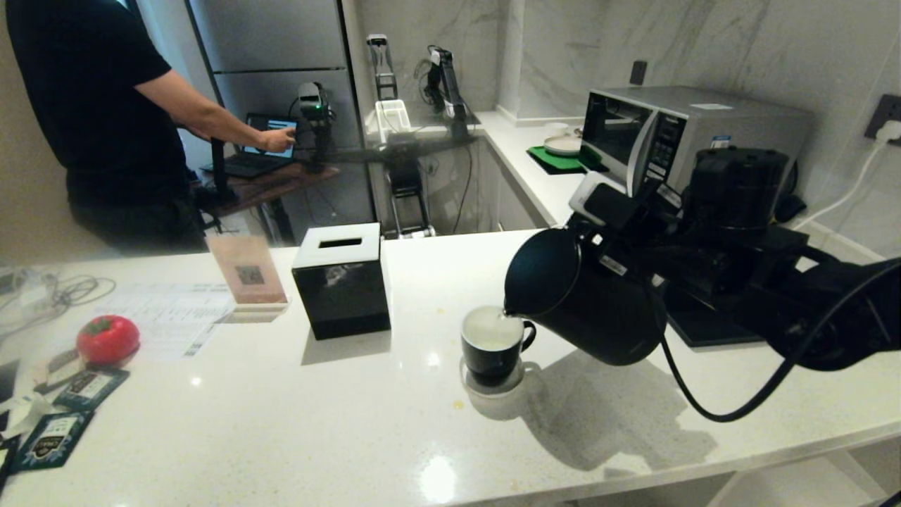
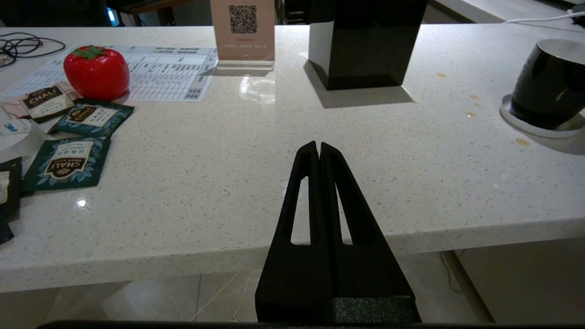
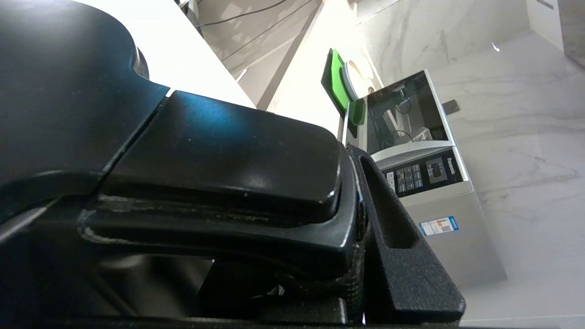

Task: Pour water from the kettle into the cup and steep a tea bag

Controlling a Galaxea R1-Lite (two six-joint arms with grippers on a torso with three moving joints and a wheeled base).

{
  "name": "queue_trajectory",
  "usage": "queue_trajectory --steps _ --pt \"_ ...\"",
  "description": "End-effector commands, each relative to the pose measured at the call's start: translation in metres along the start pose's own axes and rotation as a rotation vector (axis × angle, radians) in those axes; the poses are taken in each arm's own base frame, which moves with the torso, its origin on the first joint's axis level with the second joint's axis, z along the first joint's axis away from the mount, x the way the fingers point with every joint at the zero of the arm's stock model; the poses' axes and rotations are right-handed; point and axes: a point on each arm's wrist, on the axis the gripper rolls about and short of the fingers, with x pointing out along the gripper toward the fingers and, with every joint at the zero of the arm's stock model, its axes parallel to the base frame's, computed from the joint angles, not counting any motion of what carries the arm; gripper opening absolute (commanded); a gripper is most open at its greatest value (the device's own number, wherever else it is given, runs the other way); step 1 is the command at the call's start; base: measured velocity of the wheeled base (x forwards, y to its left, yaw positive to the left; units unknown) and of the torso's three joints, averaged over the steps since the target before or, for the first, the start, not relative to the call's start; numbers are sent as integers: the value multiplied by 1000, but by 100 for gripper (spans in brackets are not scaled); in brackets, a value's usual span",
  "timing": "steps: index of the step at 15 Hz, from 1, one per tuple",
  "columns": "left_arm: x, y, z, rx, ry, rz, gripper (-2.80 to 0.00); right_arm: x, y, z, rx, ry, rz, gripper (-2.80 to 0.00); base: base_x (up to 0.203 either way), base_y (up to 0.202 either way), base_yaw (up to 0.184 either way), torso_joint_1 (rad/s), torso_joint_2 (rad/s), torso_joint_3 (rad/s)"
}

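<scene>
While the right gripper (image 1: 619,246) clamps the kettle (image 1: 584,296) by its handle, tilted so its spout feeds the cup (image 1: 493,345) (left gripper (image 2: 318,148) pressed together, idle), water (image 1: 490,329) pools.

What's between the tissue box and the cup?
Nothing but bare counter with small yellowish drips between the tissue box and the cup; the left wrist view shows it best.

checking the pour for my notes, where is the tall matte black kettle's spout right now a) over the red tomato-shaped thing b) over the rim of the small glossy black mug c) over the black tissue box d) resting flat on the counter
b: the tall matte black kettle, held tilted by the right tool, has its spout right at the rim of the small glossy black mug, whose white inside shows a pale pool.
</scene>
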Motion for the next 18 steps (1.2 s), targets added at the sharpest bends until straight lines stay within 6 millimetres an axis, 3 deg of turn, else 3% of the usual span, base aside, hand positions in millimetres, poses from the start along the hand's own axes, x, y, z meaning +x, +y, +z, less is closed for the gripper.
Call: queue_trajectory --steps 1,18 --pt "0 0 0 -1 1 0 -280 0 0 1 -6 -2 -2 -280 0 0 0 0 0 0" --pt "0 0 0 -1 1 0 -280 -2 0 0 -76 -7 -8 -280 0 0 0 0 0 0"
